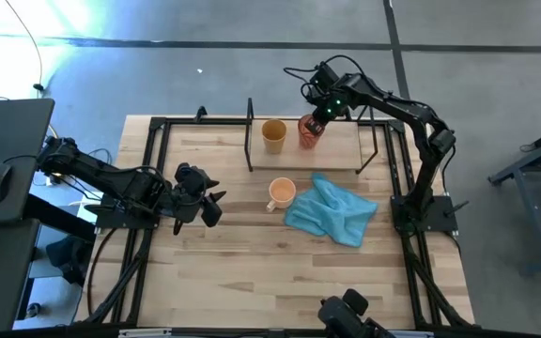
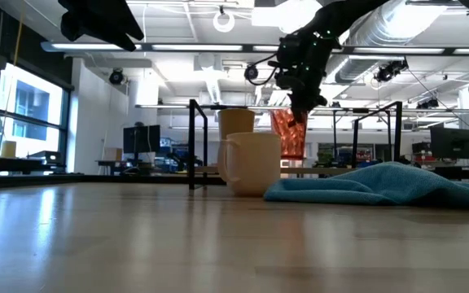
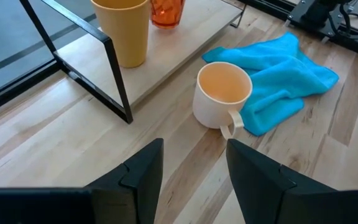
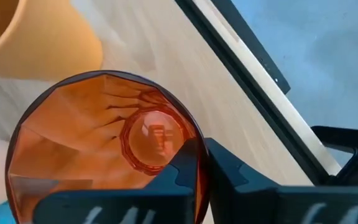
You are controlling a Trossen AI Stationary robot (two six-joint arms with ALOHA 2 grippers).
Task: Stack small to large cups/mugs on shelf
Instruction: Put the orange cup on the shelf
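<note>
The red cup [image 4: 104,149] hangs tilted just above the shelf [image 1: 341,155] beside the yellow cup [image 1: 273,134]. My right gripper [image 4: 201,171] pinches its rim, one finger inside, to move it for nesting. The mug [image 1: 281,193] waits by the cloth [image 1: 336,214]; my left gripper [image 3: 194,168] hovers open nearby.

A light wooden table [image 1: 224,282] carries a low shelf [image 1: 346,155] of black rods on a pale board at its far edge. On that board stands a yellow cup [image 1: 273,135], with a red cup [image 1: 309,132] held just above the board close by. On the tabletop nearby, an orange mug [image 1: 281,193] sits just beside a crumpled blue cloth [image 1: 332,212].
</note>
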